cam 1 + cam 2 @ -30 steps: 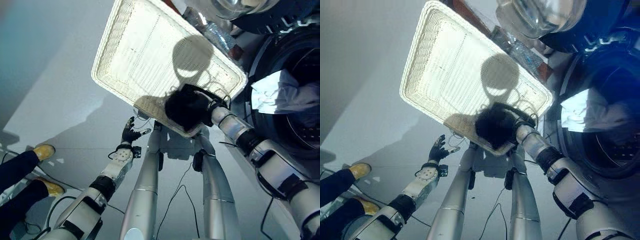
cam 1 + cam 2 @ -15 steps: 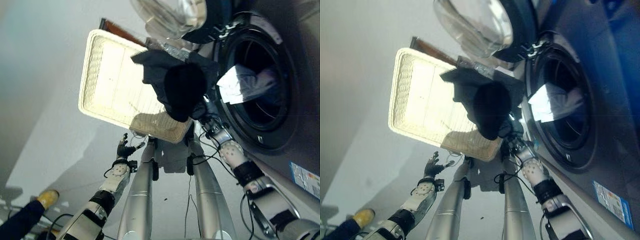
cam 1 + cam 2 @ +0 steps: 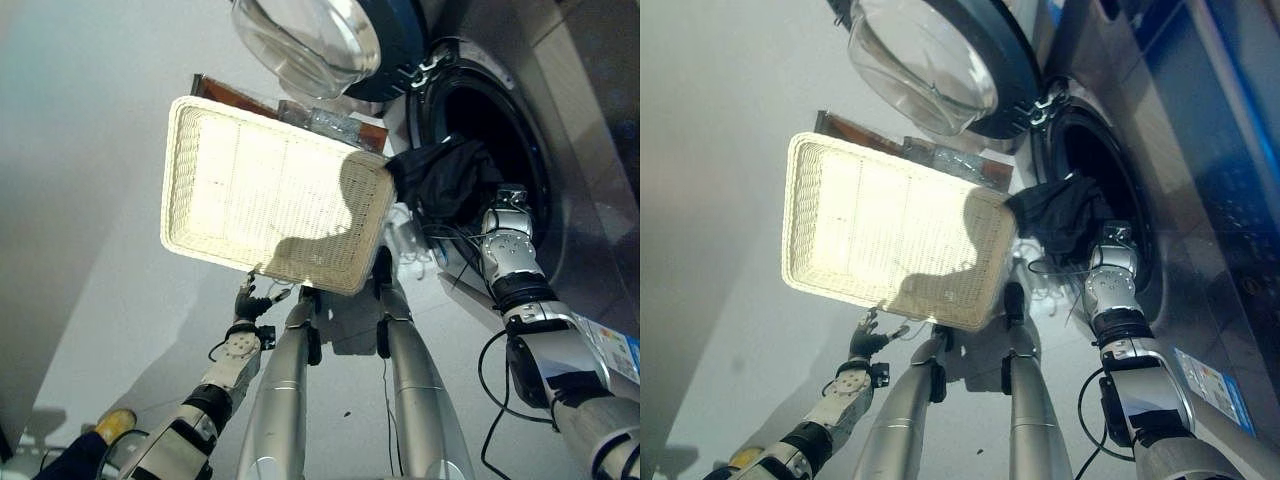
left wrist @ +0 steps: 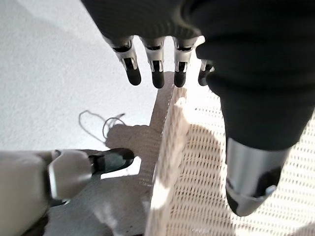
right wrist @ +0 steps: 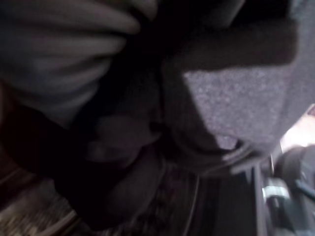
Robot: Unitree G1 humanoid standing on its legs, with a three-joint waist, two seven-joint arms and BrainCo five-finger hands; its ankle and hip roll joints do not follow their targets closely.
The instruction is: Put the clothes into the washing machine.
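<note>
A: Clothes, a dark bundle (image 3: pixel 445 180), sit right at the washing machine (image 3: pixel 520 120) drum mouth, on the right robot hand (image 3: pixel 503 222) (fingers buried in cloth, can't tell their set).

B: Left robot hand (image 3: pixel 250 303) hangs low with fingers spread, beside the white wicker basket (image 3: pixel 200 190).

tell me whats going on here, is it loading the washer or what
Yes. The robot's right hand is at the washing machine's open drum, pushing a dark garment through the opening; its fingers are buried in the cloth, so the grip cannot be read. The door hangs open above. The white wicker basket on the floor beside it looks empty. The left hand hangs open by the basket's near edge, holding nothing.
</note>
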